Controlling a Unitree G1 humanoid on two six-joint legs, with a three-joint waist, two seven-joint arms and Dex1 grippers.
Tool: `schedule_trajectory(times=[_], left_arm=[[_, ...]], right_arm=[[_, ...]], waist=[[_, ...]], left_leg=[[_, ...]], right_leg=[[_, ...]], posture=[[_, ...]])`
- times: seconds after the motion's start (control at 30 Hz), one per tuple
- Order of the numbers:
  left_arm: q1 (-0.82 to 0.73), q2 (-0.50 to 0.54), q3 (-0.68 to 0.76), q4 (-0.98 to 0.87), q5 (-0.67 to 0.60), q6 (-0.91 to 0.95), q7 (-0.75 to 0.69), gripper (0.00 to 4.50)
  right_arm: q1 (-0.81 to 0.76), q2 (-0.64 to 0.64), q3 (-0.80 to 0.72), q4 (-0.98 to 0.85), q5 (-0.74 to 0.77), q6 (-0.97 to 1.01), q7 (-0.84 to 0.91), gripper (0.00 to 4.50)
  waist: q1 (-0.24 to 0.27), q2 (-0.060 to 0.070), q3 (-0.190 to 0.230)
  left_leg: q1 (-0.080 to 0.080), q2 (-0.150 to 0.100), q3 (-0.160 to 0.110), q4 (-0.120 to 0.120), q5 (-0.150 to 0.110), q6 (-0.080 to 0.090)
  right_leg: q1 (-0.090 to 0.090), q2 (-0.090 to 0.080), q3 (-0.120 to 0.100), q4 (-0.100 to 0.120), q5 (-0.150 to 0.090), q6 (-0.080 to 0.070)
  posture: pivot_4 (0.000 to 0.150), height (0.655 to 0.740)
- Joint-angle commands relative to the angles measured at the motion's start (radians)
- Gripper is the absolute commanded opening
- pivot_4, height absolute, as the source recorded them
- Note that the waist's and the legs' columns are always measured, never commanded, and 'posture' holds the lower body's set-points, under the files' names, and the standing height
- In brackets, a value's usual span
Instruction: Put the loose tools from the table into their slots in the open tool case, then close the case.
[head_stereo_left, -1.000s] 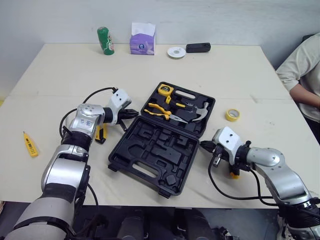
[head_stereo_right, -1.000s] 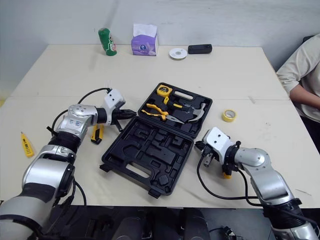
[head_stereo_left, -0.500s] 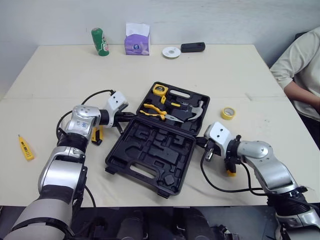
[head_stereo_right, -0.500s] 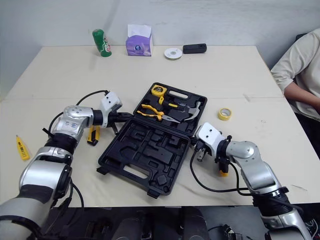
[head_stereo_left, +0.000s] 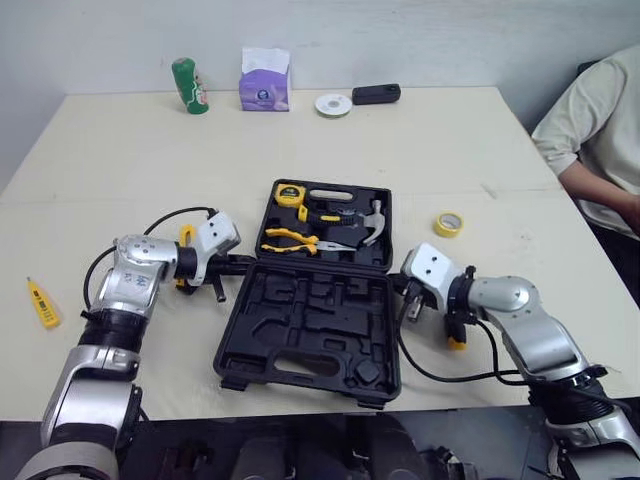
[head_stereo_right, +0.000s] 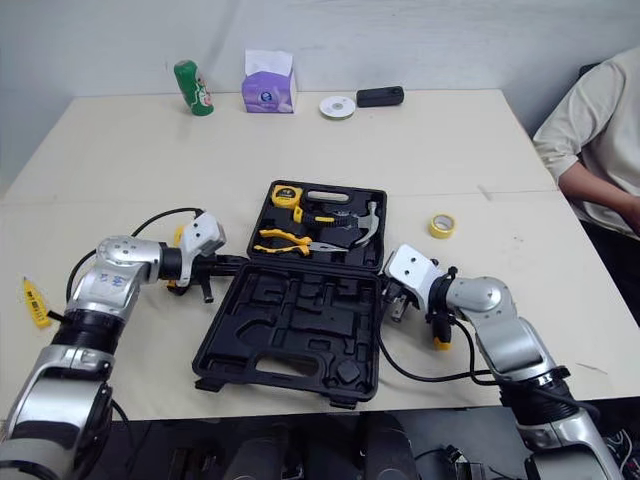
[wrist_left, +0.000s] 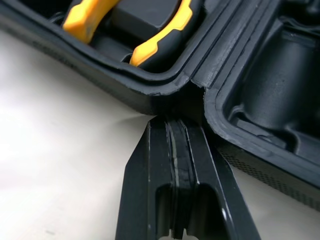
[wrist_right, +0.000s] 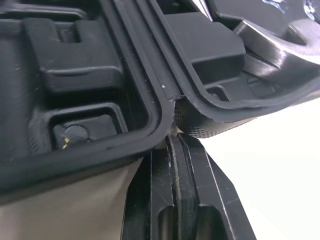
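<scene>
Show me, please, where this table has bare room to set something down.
Bare: the strip between the green can, tissue box and tool case, and the far-right stretch beyond the tape roll. Crowded: both sides of the case, where the left hand and right hand touch its hinge ends.

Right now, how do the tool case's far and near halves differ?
The far half holds a tape measure, pliers and a hammer; the near half has empty-looking slots. The far half lies nearer the table's centre, the near half by its front edge. Both are black, open flat; left gripper and right gripper, shut, meet the hinge ends.
</scene>
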Motion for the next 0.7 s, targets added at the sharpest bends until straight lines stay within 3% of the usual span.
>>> schedule_trajectory(times=[0.03,0.33,0.7], left_arm=[[0.067,-0.021,-0.024,-0.138,-0.048,0.059,-0.007,0.00],[0.139,-0.016,0.056,-0.205,-0.047,0.111,0.108,0.00],[0.383,0.004,0.295,-0.479,-0.247,0.239,0.208,0.00]], right_arm=[[-0.041,0.029,0.062,-0.038,0.000,-0.074,0.044,0.09],[-0.062,-0.003,0.054,0.055,-0.074,-0.165,0.066,0.09],[-0.052,-0.105,-0.033,0.034,-0.067,-0.174,0.096,0.09]], waist=[[0.001,0.000,0.000],[0.001,0.000,0.000],[0.005,0.000,0.000]], left_leg=[[0.000,0.000,0.000,0.000,0.000,0.000],[0.001,0.001,0.001,0.001,-0.001,-0.001],[-0.003,0.002,0.003,0.002,-0.002,-0.002]], right_leg=[[0.000,0.000,0.000,0.000,0.000,0.000],[0.000,0.000,0.001,0.002,0.000,-0.001],[-0.007,0.000,0.004,0.006,-0.001,-0.003]], posture=[[0.150,0.7252],[0.150,0.7252],[0.150,0.7252]])
